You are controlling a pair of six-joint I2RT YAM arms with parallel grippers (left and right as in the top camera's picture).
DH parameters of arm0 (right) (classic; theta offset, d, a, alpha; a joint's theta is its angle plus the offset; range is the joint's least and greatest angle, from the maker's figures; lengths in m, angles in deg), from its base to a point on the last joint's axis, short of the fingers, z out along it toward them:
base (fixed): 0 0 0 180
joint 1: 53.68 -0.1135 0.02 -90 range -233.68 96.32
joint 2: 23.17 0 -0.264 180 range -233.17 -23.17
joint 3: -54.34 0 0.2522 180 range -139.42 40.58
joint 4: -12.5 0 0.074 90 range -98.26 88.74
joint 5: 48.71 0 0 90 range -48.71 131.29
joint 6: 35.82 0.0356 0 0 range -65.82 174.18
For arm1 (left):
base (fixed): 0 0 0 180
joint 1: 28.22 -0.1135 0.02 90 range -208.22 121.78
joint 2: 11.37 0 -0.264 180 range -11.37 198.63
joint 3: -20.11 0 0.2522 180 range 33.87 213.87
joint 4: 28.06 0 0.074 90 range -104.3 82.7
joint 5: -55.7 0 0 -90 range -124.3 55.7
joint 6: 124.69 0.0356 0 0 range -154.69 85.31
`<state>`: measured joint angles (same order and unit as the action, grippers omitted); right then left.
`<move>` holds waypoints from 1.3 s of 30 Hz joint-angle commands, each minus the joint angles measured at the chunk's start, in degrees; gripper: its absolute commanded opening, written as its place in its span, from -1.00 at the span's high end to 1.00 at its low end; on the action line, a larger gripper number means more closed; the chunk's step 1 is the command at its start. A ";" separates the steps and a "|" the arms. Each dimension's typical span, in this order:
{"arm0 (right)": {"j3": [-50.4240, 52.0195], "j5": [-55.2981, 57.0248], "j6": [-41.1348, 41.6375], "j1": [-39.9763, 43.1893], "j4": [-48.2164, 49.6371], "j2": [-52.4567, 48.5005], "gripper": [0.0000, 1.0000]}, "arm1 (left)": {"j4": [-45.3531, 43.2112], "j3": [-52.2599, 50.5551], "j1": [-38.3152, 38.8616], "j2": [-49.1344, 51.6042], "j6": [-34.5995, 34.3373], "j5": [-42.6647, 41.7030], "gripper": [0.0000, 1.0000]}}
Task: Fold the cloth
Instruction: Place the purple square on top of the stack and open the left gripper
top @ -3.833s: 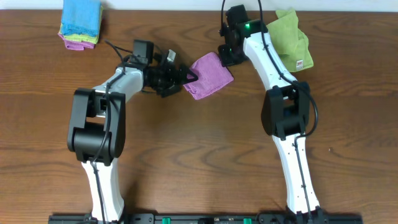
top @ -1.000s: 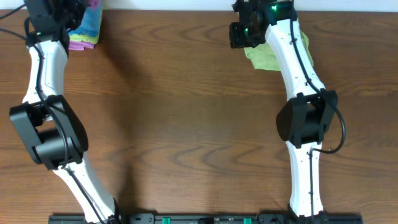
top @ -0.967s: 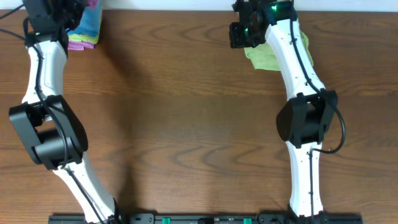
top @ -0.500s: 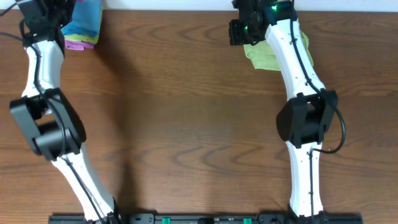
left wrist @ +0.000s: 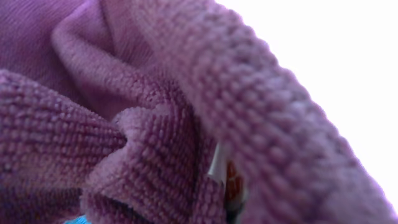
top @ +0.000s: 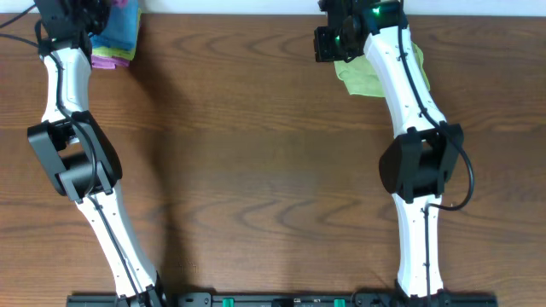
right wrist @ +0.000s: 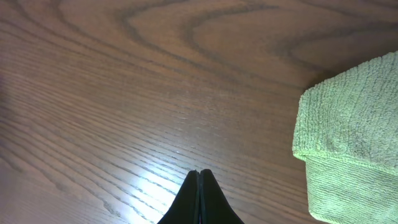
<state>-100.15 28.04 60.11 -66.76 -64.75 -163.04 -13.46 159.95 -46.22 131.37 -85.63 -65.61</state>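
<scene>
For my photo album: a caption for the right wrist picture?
The right gripper, shut, over the wooden table; green cloth alongside.

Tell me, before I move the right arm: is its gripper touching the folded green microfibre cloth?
Apart. The right wrist view shows bare wooden table between the shut right gripper and the green cloth.

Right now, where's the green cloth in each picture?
Overhead: green cloth is at top right, partly under the right arm, near the table's far edge.
Left wrist: not in it; purple cloth fills the view.
Right wrist: at the right edge, folded, on the table.
Shared landmark: the shut right gripper, close beside the green cloth.
</scene>
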 commanded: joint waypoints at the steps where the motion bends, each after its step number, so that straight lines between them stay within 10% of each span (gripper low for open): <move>1: 0.04 0.20 0.68 -0.33 0.07 0.02 0.98 | 2.23 1.60 -0.42 0.76 3.78 0.22 0.88; 39: 0.04 0.17 0.70 -0.39 0.68 0.02 0.97 | 12.13 1.97 -0.02 1.38 18.38 2.89 0.85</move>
<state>-100.15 28.06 60.11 -66.76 -64.16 -163.04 -2.01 160.25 -45.80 131.79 -68.73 -65.37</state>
